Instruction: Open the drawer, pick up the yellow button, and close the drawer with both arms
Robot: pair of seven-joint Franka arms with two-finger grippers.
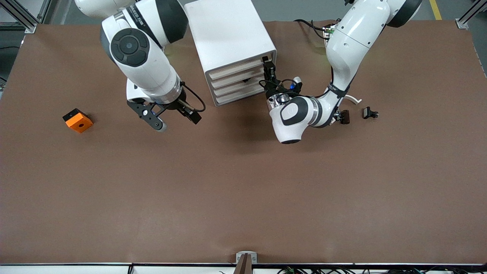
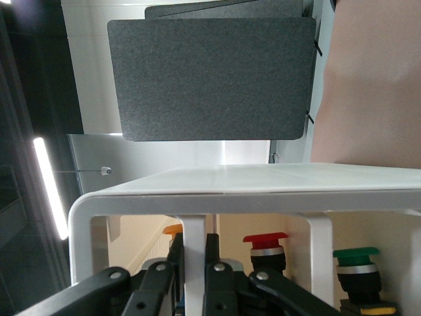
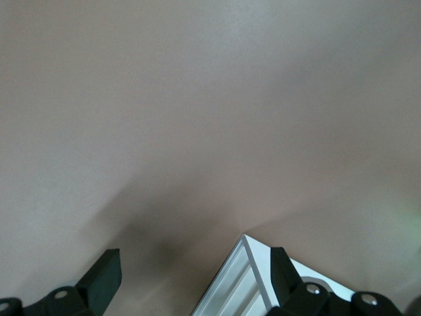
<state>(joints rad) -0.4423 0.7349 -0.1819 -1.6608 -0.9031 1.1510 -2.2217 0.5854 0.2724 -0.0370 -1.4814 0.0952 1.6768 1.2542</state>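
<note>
An orange block [image 1: 78, 121] lies on the table [image 1: 243, 198], toward the right arm's end from the cabinet [image 1: 228, 30]. Closer to the cabinet, the right tool [image 1: 178, 122] hangs over the table, fingers apart. The left tool [image 1: 267, 63] is clamped on the front of the drawer [image 1: 236, 70], the cabinet's uppermost, pushed in. The button [image 2: 172, 229] shows inside it.

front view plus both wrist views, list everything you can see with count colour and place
cabinet: one, white, four drawers, between the arms
drawer: one, white with cream front, uppermost, closed
buttons: three seen inside through the left wrist view, orange, red, green
block: one, orange with a hole, right arm's end of the table
clip pieces: two, black, left arm's end
table: one, brown
left pincer: black, shut on the top drawer's front
right pincer: black, open, over bare table, waiting
</note>
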